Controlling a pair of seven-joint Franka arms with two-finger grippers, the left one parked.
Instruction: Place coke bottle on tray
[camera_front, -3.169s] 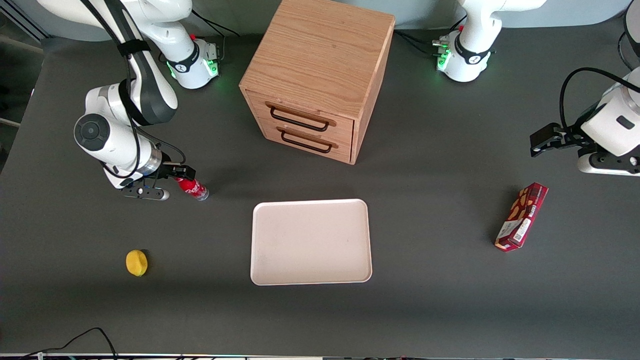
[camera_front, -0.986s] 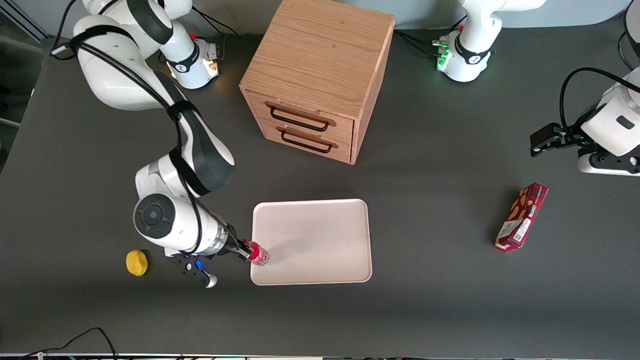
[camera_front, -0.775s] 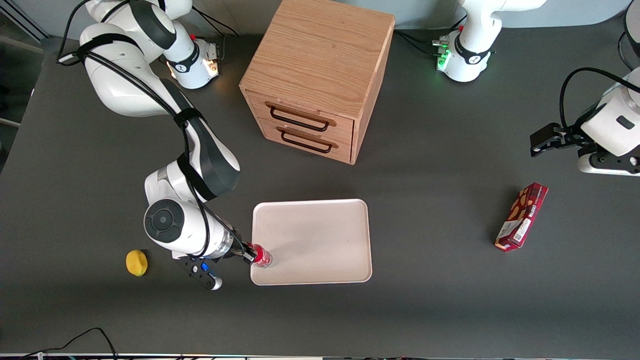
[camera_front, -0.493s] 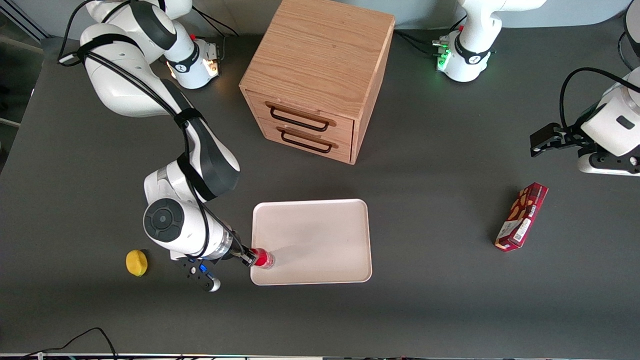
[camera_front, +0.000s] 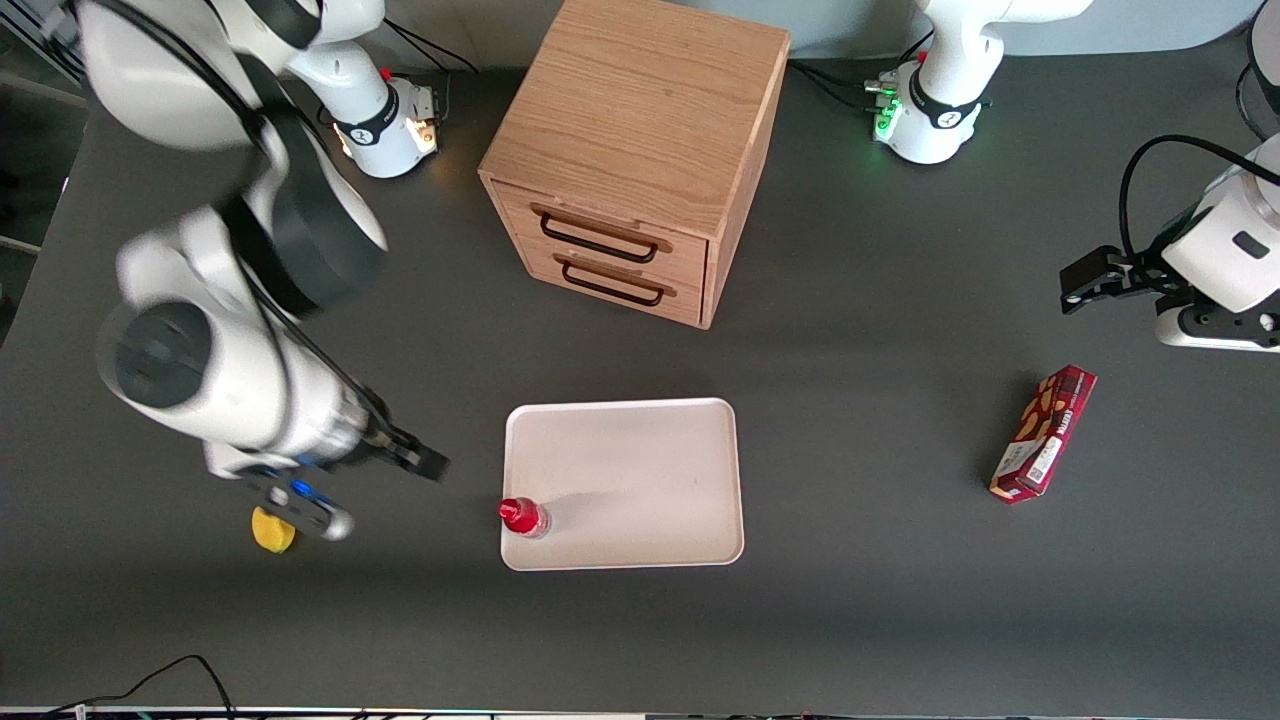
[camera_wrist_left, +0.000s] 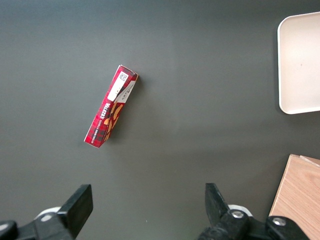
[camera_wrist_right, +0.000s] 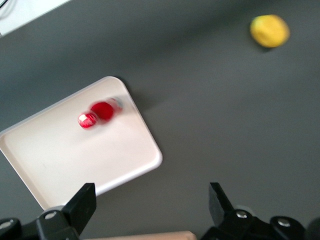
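The coke bottle (camera_front: 523, 516), with its red cap and red label, stands upright on the tray (camera_front: 640, 470), in the corner nearest the front camera at the working arm's end. In the right wrist view the bottle (camera_wrist_right: 99, 113) shows on the tray (camera_wrist_right: 65, 160). My gripper (camera_front: 425, 463) is open and empty, raised above the table and apart from the bottle, off the tray toward the working arm's end. In the right wrist view the gripper (camera_wrist_right: 152, 202) holds nothing between its fingers.
A wooden two-drawer cabinet (camera_front: 630, 150) stands farther from the front camera than the tray. A yellow lemon (camera_front: 268, 530) lies under the arm's wrist, also in the right wrist view (camera_wrist_right: 270, 31). A dark red snack box (camera_front: 1042, 432) lies toward the parked arm's end.
The gripper carried the bottle from the table to the tray's corner, set it down, opened, and has now lifted away toward the working arm's end. The bottle stays standing on the tray.
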